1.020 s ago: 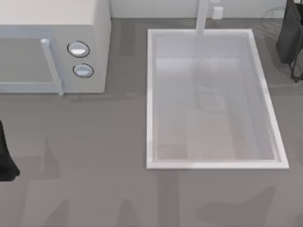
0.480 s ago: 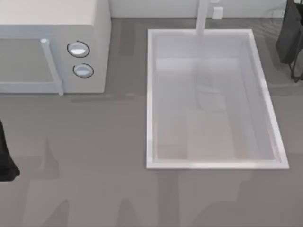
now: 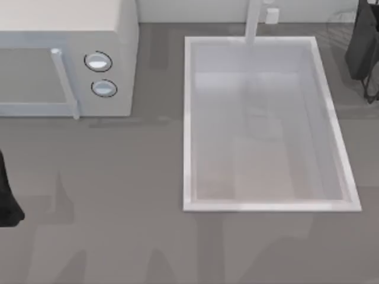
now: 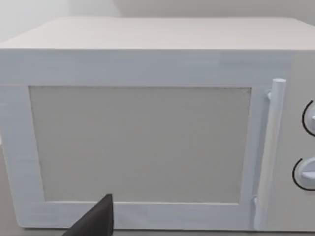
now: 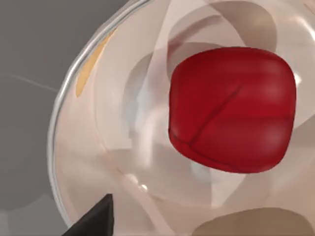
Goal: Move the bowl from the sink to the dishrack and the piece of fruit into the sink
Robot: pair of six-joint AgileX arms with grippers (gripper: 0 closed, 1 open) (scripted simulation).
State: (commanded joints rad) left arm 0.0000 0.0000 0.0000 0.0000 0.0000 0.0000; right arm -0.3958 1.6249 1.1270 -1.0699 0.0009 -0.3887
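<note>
The sink (image 3: 187, 118) is a white basin at the top view's centre right, with nothing in it. The bowl is out of the top view. Faint grey wires of the dishrack (image 3: 339, 26) show at the back right corner. My right arm (image 3: 362, 47) is out of the top view. In the right wrist view the piece of fruit (image 5: 231, 108), red and glossy, lies inside the clear glass bowl (image 5: 78, 98) close under the camera. My left arm (image 3: 6, 198) is parked at the left edge.
A white microwave (image 3: 65, 53) with two round knobs (image 3: 98, 61) stands at the back left; the left wrist view faces its door (image 4: 138, 142) and handle (image 4: 268, 147). A white faucet post (image 3: 253, 21) rises behind the sink. Grey tabletop lies in front.
Faint shadows on the table in front of the sink have shifted a little. My left arm looks almost unmoved.
</note>
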